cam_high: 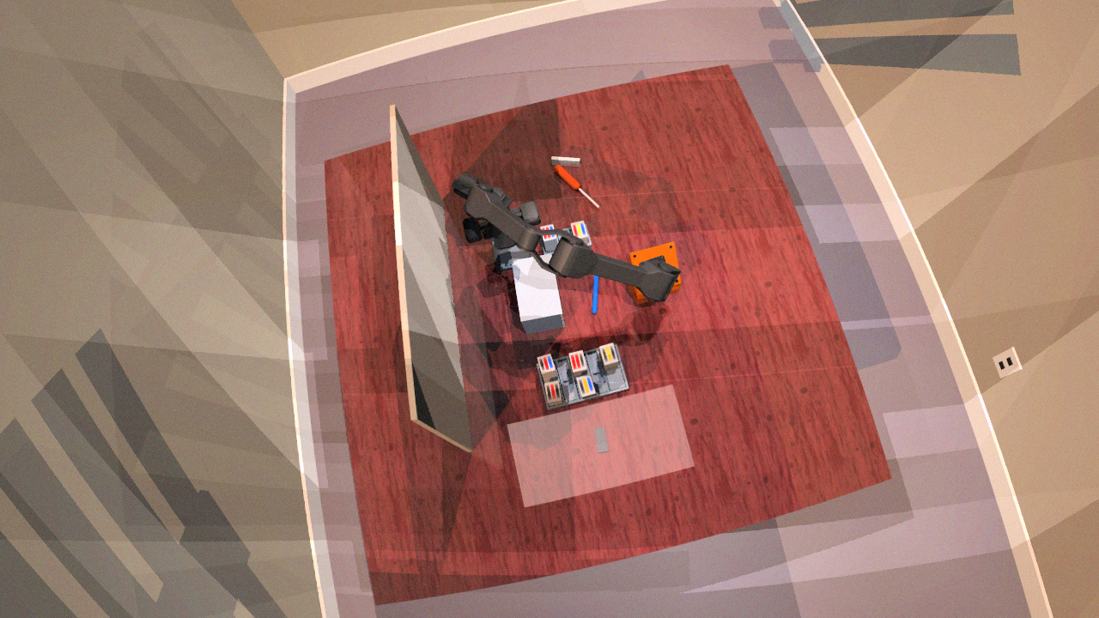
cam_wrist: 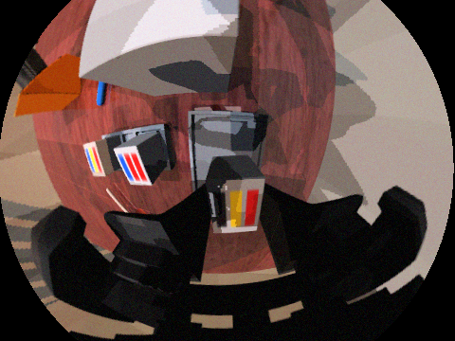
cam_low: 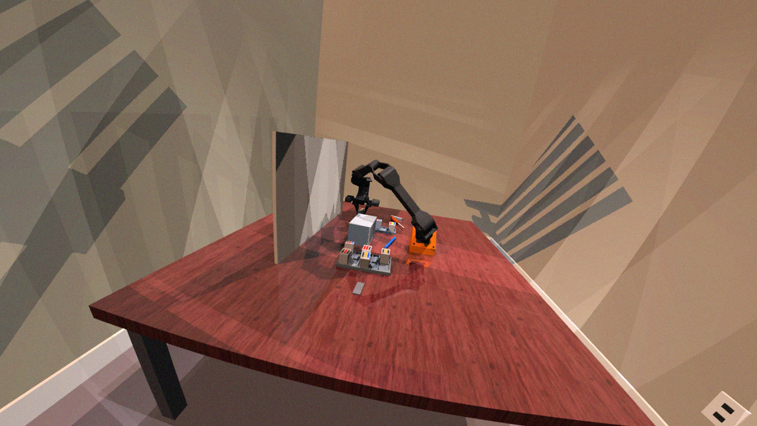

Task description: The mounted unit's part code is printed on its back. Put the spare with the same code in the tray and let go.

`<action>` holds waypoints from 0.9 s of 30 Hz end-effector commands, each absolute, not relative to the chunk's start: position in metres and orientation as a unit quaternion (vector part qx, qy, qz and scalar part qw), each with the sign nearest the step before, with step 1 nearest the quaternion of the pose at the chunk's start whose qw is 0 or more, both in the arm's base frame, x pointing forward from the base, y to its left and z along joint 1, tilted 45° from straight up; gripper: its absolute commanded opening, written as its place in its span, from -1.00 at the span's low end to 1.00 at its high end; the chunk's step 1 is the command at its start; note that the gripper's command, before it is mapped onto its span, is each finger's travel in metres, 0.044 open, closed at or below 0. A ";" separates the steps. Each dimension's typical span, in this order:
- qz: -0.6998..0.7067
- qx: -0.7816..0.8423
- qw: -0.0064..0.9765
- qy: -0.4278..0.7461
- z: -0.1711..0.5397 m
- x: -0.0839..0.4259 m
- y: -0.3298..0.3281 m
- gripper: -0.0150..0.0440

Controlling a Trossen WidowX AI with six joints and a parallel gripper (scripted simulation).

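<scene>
My gripper (cam_high: 503, 228) (cam_low: 361, 209) (cam_wrist: 231, 183) is shut on a striped block, whose label shows black, yellow and red bars in the wrist view. The held block (cam_wrist: 244, 208) is in the air and overlaps the near end of the grey tray (cam_high: 513, 257) (cam_wrist: 201, 163) in that view; its exact height is unclear. The arm hides it in the top view. Several striped spares stand in the front rack (cam_high: 615, 380) (cam_low: 365, 269). Two more striped blocks, one blue-red-red (cam_wrist: 135, 166) and one blue-yellow-red (cam_wrist: 95, 159), stand left of the tray. No mounted unit's back code can be made out.
A large pale box (cam_high: 536, 287) (cam_low: 362, 230) (cam_wrist: 175, 28) stands beside the tray. A tall mirror-like panel (cam_high: 426, 245) (cam_low: 309, 196) stands left. A blue stick (cam_high: 594, 294) (cam_low: 390, 242), a screwdriver (cam_high: 568, 178) and a small grey plate (cam_high: 601, 439) (cam_low: 358, 288) lie on the table.
</scene>
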State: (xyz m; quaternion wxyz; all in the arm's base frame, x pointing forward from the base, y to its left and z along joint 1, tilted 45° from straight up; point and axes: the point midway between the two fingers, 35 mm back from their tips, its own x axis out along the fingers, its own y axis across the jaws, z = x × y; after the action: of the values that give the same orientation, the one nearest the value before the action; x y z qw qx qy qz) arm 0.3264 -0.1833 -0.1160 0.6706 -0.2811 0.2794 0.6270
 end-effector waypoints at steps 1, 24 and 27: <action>0.626 -0.279 0.672 0.279 -0.119 0.327 -0.180 -0.49; 0.627 -0.279 0.672 0.279 -0.131 0.326 -0.167 -0.49; 0.627 -0.279 0.672 0.278 -0.132 0.326 -0.165 -0.49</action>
State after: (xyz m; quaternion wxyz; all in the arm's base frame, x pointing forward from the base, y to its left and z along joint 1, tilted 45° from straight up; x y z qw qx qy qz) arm 0.3261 -0.1680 -0.1302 0.6709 -0.2808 0.2788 0.6272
